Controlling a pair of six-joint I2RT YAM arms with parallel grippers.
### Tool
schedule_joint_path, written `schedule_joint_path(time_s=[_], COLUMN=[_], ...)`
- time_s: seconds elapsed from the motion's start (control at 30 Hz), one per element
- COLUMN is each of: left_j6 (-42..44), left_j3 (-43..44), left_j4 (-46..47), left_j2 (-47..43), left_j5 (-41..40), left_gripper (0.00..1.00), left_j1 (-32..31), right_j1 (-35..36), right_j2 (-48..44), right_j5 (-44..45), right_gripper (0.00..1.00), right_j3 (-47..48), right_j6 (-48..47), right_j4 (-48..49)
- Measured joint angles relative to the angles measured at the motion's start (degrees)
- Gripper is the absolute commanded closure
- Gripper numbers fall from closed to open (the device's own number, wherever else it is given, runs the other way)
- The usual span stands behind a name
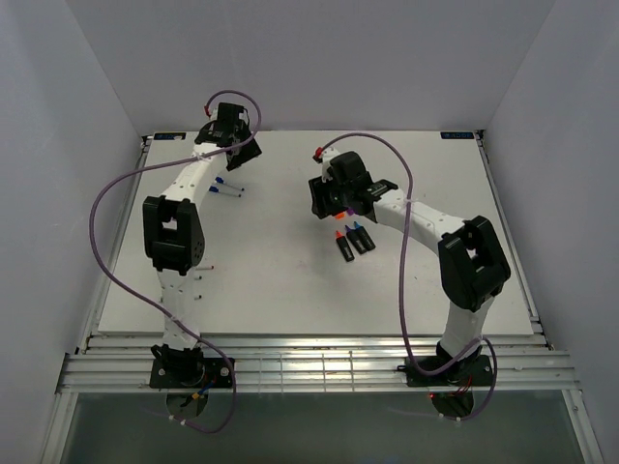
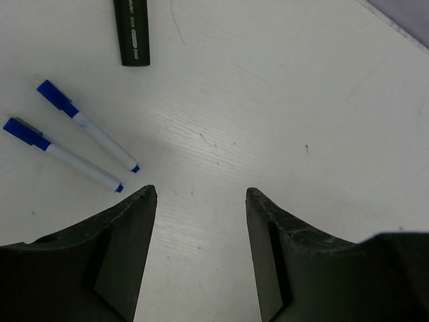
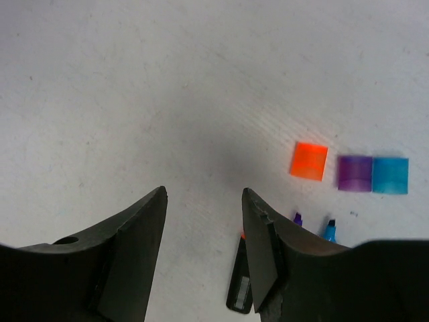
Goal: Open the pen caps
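Observation:
Two thin white pens lie side by side with blue caps (image 2: 57, 98) (image 2: 25, 133) on; they also show in the top view (image 1: 224, 186). My left gripper (image 2: 201, 193) is open and empty above bare table to the right of them, at the far left in the top view (image 1: 229, 135). Loose orange (image 3: 309, 161), purple (image 3: 354, 174) and cyan (image 3: 390, 176) caps lie apart from three stubby black markers (image 1: 353, 241). One marker body (image 3: 240, 282) and bare purple (image 3: 297, 218) and cyan (image 3: 330, 230) tips show. My right gripper (image 3: 204, 194) is open and empty just left of them.
Another black marker (image 2: 132, 33) lies beyond the two white pens; its cap end is out of view. The white table (image 1: 290, 280) has raised edges, and grey walls close it in on three sides. The right arm (image 1: 426, 227) reaches across the table's right half.

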Motion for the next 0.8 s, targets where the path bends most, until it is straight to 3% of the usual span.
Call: schedule_joint_path(time_s=[0.33,0.8], left_j6=[6.3,13.2], left_j3=[12.6,12.4], left_j4=[-1.2,9.3], left_j2=[11.8,16.5], left_j5=[-9.0,-12.8], left_gripper=[0.33,0.32], left_j1=[1.2,3.0], right_j1=[0.9,0.9], right_j2=[-13.0,-19.5], right_j5=[-1.7,-3.5], right_gripper=[0.44,0.44], right_j3=[-16.0,-23.3], right_j6=[1.2,2.1], right_j4=[1.4,4.5])
